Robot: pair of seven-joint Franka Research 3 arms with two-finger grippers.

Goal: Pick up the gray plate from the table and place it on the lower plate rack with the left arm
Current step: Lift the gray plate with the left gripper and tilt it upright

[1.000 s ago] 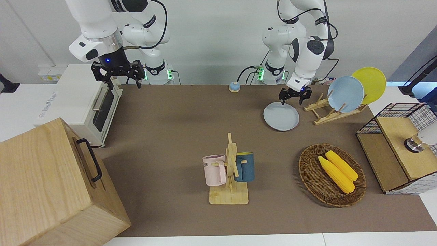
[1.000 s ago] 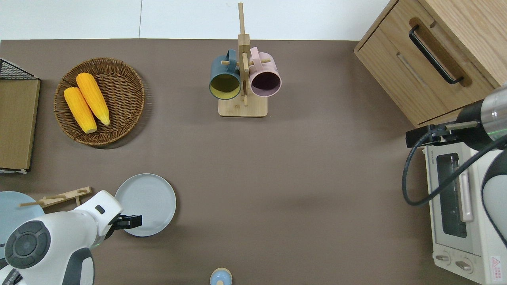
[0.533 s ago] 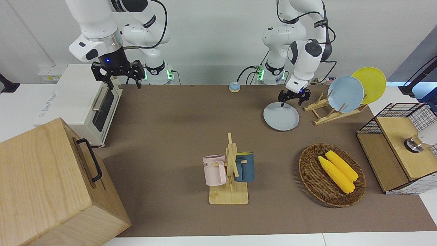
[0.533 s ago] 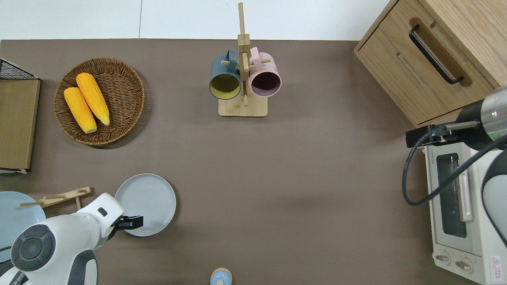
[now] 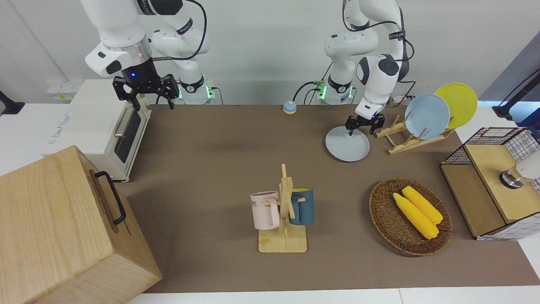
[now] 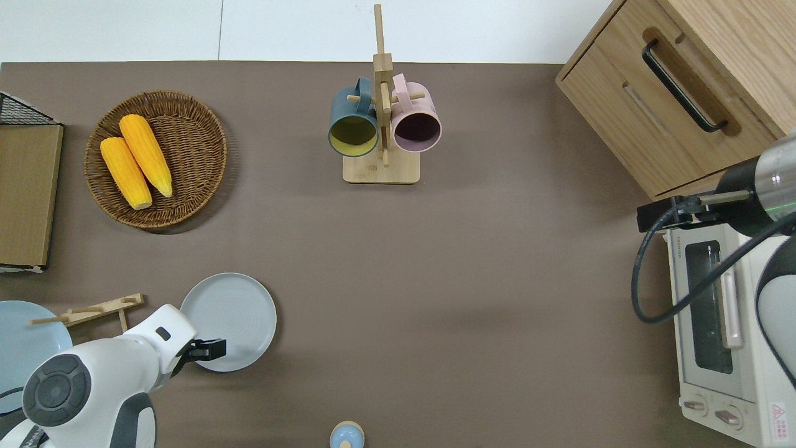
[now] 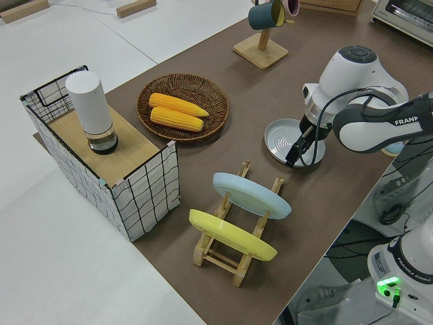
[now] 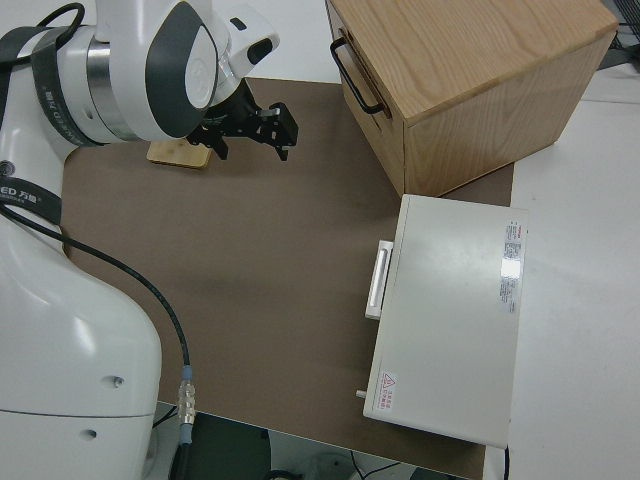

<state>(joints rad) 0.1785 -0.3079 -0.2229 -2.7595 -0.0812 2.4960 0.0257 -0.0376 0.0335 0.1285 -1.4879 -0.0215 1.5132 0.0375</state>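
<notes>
A brown mat is covering the table point(image 5: 219, 160), which is sitting against a plain white wall. At the right arm's end, a wooden cabinet point(image 5: 63, 228) and a white toaster oven point(image 5: 97, 126) are standing, and the right gripper point(image 5: 145, 90) is parked, its fingers spread and holding nothing. Midway along, the wooden mug stand point(image 5: 283, 219) is carrying a pink and a blue mug off the mat.

Toward the left arm's end, the gray plate point(image 5: 347, 144) is lying flat on the mat, just beside the low end of the lower plate rack point(image 5: 398, 137), probably so the carry stays short. The left gripper point(image 5: 361, 125) is working at the plate's rim on the side nearest the robots, fingers parted and pointing down; in the front view one finger is reaching inside the rim, seemingly to pinch the edge, since a flat plate offers no other hold. It is not yet gripping anything.

The light blue plate point(image 5: 427, 116) and yellow plate point(image 5: 457, 103) are leaning in the rack's upper slots, leaving the low slots free. The corn basket point(image 5: 410, 216) is lying farther from the robots.
</notes>
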